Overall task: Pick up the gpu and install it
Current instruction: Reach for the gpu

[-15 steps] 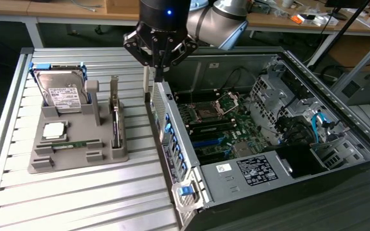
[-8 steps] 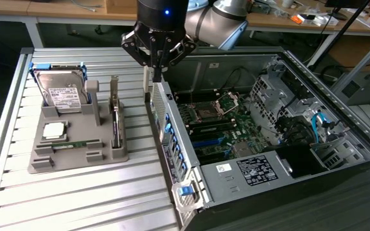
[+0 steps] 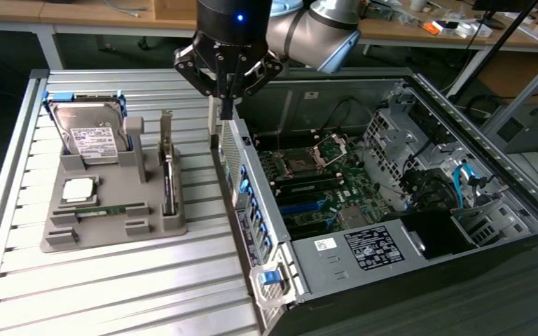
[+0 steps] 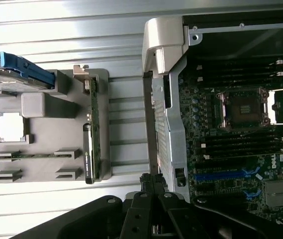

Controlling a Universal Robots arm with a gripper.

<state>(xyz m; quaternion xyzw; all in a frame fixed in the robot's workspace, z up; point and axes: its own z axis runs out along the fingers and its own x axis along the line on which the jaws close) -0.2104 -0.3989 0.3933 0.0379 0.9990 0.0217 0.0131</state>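
Note:
The gpu (image 3: 168,171) stands on edge in a slot of the grey holder tray (image 3: 110,231), its silver bracket at the far end; in the wrist view the gpu (image 4: 92,134) is a thin dark card seen from above. My gripper (image 3: 227,105) hangs shut with nothing between its fingers, above the gap between the tray and the open computer case (image 3: 279,280). It is to the exterior view's right of the gpu and well above it. In the wrist view the gripper (image 4: 153,181) is over the case's rear wall edge.
A silver hard drive (image 3: 92,136), a processor chip (image 3: 78,187) and a green memory stick (image 3: 101,209) sit in the same tray. The case lies open with its motherboard (image 3: 316,182) exposed. The ribbed metal table (image 3: 110,294) has free room in front.

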